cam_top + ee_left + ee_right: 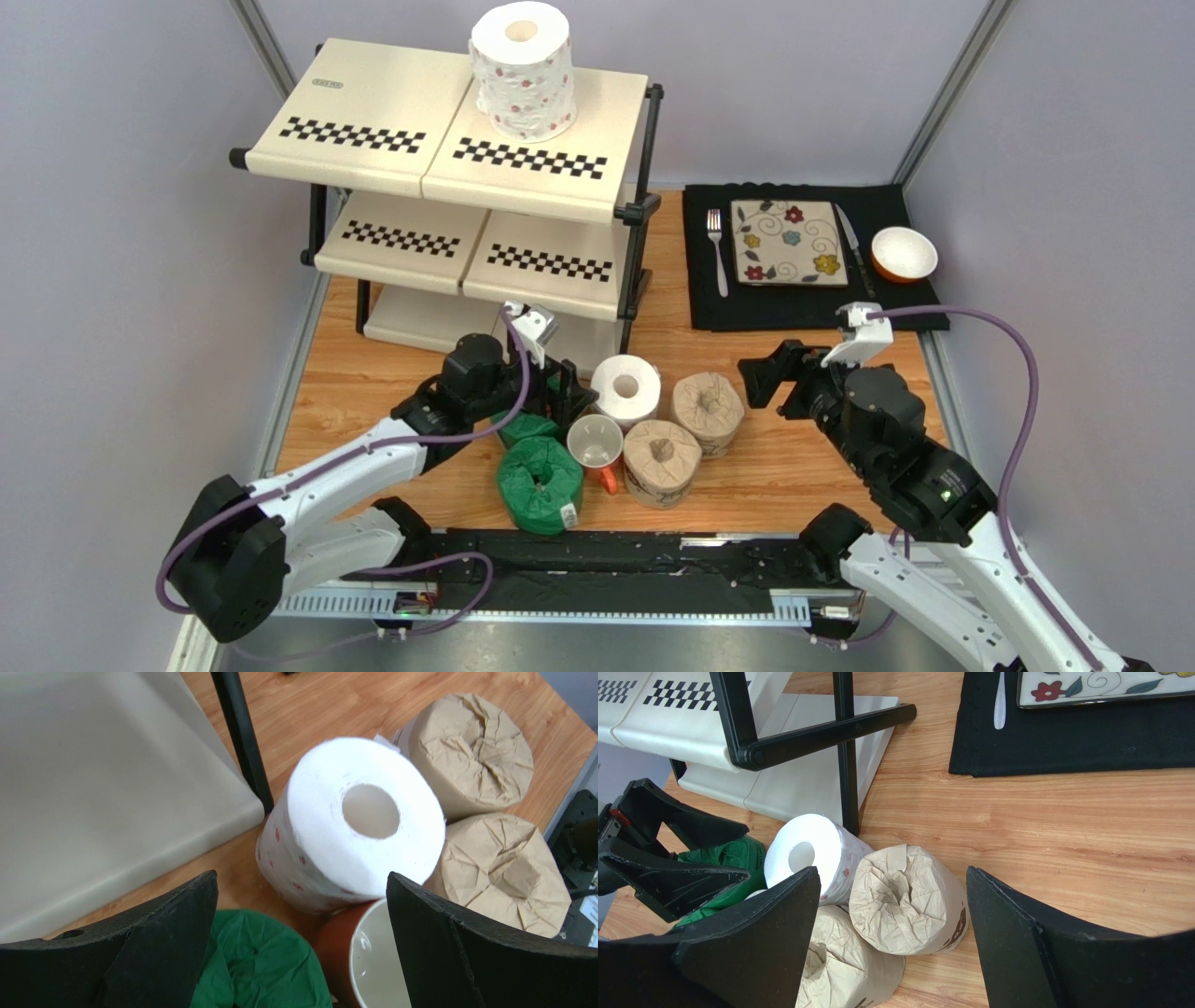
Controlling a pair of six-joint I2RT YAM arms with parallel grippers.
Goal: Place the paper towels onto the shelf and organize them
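On the wooden counter (828, 462) the three-tier shelf (421, 140) carries one white floral roll (522, 67) upright on its top tier, whose corner label (327, 86) is too small to read. The other paper towels cluster on the counter before the shelf: a second white roll (626, 389), two tan rolls (709, 410) with illegible dark print, two green rolls (540, 486), and a mug (596, 445) among them. The left tool (300, 896) is spread wide above a green roll and the mug, gripping nothing; the right tool (892, 882), jaws apart and empty, hangs over the tan rolls.
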